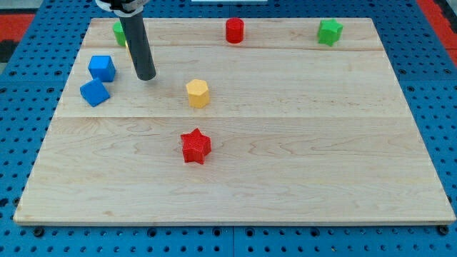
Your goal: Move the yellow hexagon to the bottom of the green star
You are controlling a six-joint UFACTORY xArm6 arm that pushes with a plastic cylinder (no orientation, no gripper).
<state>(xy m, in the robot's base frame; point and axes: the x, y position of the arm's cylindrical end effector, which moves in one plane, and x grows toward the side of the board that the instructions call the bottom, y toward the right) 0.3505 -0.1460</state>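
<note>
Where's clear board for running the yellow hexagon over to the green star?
Free: the wide strip from the yellow hexagon rightward to below the green star, and everything below the red star. The red cylinder sits above that lane. Crowded: upper left, where my tip stands beside two blue cubes.

yellow hexagon mid-board, green star top right

A straight, dark grey rod with a smooth, slightly glossy round shaft shows in the frame's upper left. Above it sits a white-and-black mount, cut off by the frame's top edge. My tip is blunt and flat.
</note>
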